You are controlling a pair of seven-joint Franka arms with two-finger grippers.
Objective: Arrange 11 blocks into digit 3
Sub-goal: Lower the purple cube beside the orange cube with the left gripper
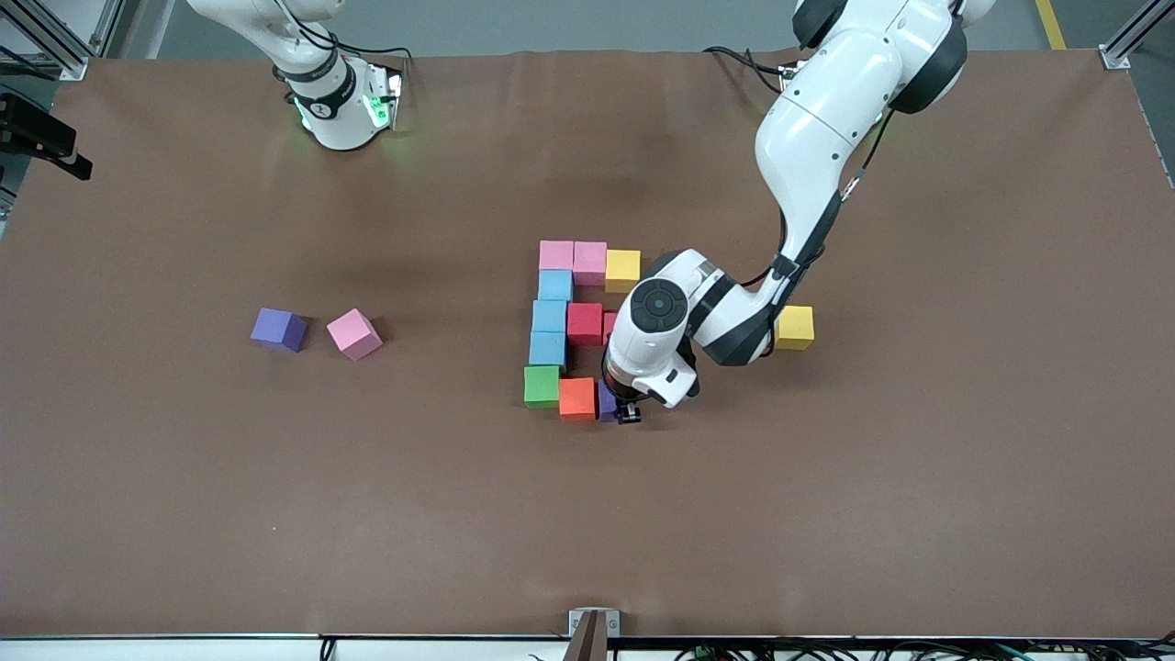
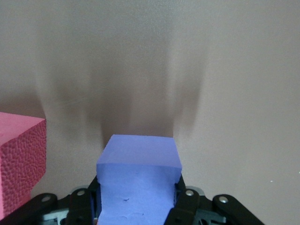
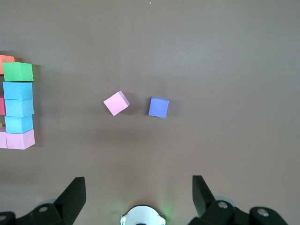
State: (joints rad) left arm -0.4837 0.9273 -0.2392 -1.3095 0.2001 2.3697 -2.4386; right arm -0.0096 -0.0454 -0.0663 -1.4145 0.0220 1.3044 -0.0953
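From the front, the left gripper [image 1: 628,412] holds a purple block [image 1: 607,401] low at the open end of the digit 3 [image 1: 551,317], just beside the orange block [image 1: 577,397] that follows the green block [image 1: 542,386]. Its wrist view shows the fingers [image 2: 182,196] clamped on that cube, with a red block's [image 2: 18,159] face off to the left; a skewed release could shove the row. The right gripper [image 3: 138,190] waits, jaws wide, high over the spare pink block [image 3: 116,103] and spare purple block [image 3: 159,107].
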